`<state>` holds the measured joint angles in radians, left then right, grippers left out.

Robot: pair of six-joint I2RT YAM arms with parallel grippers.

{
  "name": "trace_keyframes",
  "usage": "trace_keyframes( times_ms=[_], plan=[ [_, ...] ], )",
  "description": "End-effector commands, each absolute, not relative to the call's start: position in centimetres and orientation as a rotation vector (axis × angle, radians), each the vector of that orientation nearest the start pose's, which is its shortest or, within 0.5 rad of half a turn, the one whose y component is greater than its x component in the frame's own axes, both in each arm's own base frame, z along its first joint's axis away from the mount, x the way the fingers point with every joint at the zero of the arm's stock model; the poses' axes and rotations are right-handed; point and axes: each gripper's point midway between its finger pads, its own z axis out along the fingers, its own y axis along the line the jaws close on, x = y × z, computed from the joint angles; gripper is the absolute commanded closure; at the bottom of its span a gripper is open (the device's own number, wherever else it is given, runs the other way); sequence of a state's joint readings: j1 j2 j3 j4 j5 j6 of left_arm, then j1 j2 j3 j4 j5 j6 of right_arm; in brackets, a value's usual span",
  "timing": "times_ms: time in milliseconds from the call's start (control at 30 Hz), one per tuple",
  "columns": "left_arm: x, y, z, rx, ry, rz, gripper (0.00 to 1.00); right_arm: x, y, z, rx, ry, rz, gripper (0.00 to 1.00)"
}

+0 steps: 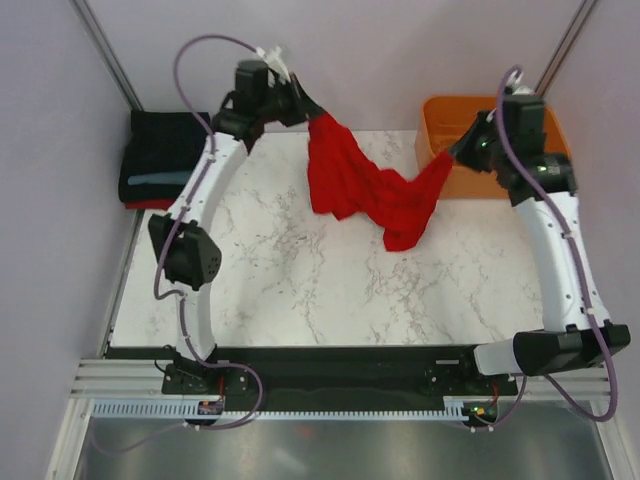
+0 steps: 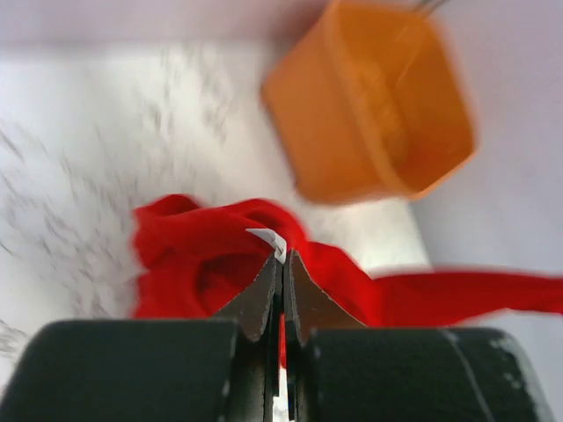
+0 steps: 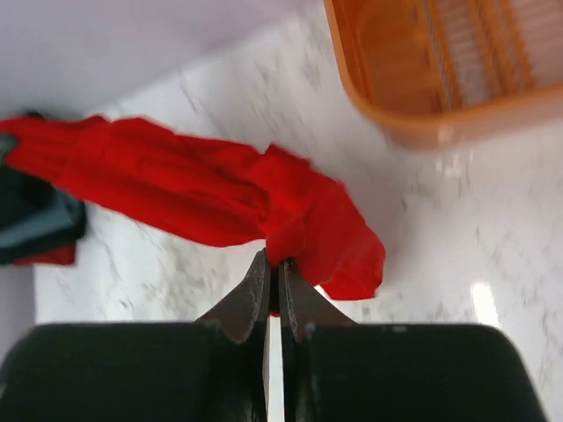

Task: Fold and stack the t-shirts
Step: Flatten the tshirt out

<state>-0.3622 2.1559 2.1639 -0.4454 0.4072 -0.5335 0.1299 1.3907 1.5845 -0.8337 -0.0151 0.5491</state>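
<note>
The bright red t-shirt (image 1: 362, 190) hangs bunched above the marble table, stretched between both grippers. My left gripper (image 1: 312, 108) is shut on its left end at the far side; in the left wrist view the red cloth (image 2: 211, 255) and a white label sit at the gripper's (image 2: 283, 257) closed tips. My right gripper (image 1: 452, 152) is shut on its right end; the red shirt (image 3: 202, 189) trails away from the gripper's (image 3: 274, 264) closed tips in the right wrist view. A stack of folded shirts (image 1: 160, 160), black on top with slate-blue and red edges, lies at the far left.
An orange plastic basket (image 1: 440, 125) stands at the far right, just behind my right gripper; it also shows in the left wrist view (image 2: 369, 97) and the right wrist view (image 3: 440, 66). The marble table (image 1: 320, 290) stretches below the shirt. Grey walls enclose the far side.
</note>
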Motion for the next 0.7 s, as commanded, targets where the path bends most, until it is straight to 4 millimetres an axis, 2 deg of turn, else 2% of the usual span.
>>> trace_keyframes(
  times_ms=[0, 33, 67, 100, 133, 167, 200, 233, 267, 300, 333, 367, 400, 433, 467, 500, 533, 567, 600, 667],
  plan=[
    [47.1, -25.3, 47.1, 0.206, 1.682, -1.028, 0.98, 35.0, 4.3, 41.1, 0.411, 1.963, 0.293, 1.00],
    [45.6, -25.1, 47.5, 0.265, 1.670, -1.026, 0.98, 34.3, 3.8, 42.2, 0.413, 1.925, 0.277, 1.00],
    [43.7, -24.1, 47.3, 0.343, 1.652, -0.941, 0.98, 32.8, 2.9, 43.5, 0.426, 1.869, 0.244, 1.00],
    [42.4, -23.3, 47.3, 0.324, 1.649, -0.921, 0.98, 32.0, 2.5, 43.5, 0.441, 1.854, 0.232, 1.00],
    [41.3, -22.6, 46.5, 0.322, 1.652, -0.891, 0.98, 31.2, 2.3, 43.0, 0.442, 1.852, 0.226, 1.00],
    [36.9, -20.7, 49.5, 0.347, 1.540, -0.843, 0.98, 29.6, 1.9, 40.8, 0.454, 1.875, 0.210, 1.00],
    [37.3, -20.0, 43.6, 0.298, 1.613, -0.802, 0.98, 29.1, 1.7, 39.8, 0.476, 1.865, 0.205, 1.00],
    [36.1, -19.0, 42.0, 0.273, 1.612, -0.772, 0.98, 28.4, 1.5, 38.3, 0.491, 1.875, 0.202, 1.00],
    [32.1, -17.1, 43.5, 0.244, 1.527, -0.743, 0.98, 27.2, 1.4, 35.0, 0.506, 1.902, 0.200, 1.00],
    [32.3, -15.8, 36.6, 0.159, 1.649, -0.686, 0.92, 26.6, 1.5, 33.1, 0.528, 1.923, 0.209, 1.00],
    [30.8, -14.9, 34.9, 0.111, 1.668, -0.680, 0.79, 25.5, 2.2, 32.3, 0.530, 1.915, 0.273, 1.00],
    [29.5, -14.1, 32.9, 0.071, 1.699, -0.671, 0.31, 25.4, 2.7, 28.5, 0.534, 1.985, 0.280, 1.00],
    [27.4, -12.6, 29.9, 0.011, 1.721, -0.640, 0.17, 24.9, 3.0, 27.0, 0.537, 2.009, 0.300, 1.00],
    [26.4, -11.8, 28.2, -0.044, 1.748, -0.627, 0.03, 24.6, 3.3, 25.7, 0.539, 2.034, 0.317, 1.00],
    [25.0, -11.0, 25.2, -0.130, 1.841, -0.624, 0.00, 24.0, 3.9, 23.5, 0.546, 2.074, 0.348, 1.00],
    [24.2, -9.7, 22.5, -0.204, 1.889, -0.570, 0.00, 23.8, 4.2, 22.6, 0.549, 2.095, 0.364, 1.00],
    [23.1, -8.8, 22.3, -0.290, 1.870, -0.573, 0.00, 23.5, 4.5, 21.8, 0.549, 2.114, 0.380, 1.00],
    [21.9, -7.9, 20.1, -0.345, 1.934, -0.530, 0.00, 23.2, 4.9, 20.4, 0.550, 2.147, 0.401, 1.00],
    [21.7, -6.6, 19.1, -0.411, 1.933, -0.470, 0.00, 23.1, 4.9, 20.1, 0.557, 2.149, 0.403, 1.00],
    [21.2, -7.0, 20.4, -0.427, 1.871, -0.538, 0.00, 22.9, 4.9, 19.2, 0.571, 2.166, 0.399, 1.00]
  ],
)
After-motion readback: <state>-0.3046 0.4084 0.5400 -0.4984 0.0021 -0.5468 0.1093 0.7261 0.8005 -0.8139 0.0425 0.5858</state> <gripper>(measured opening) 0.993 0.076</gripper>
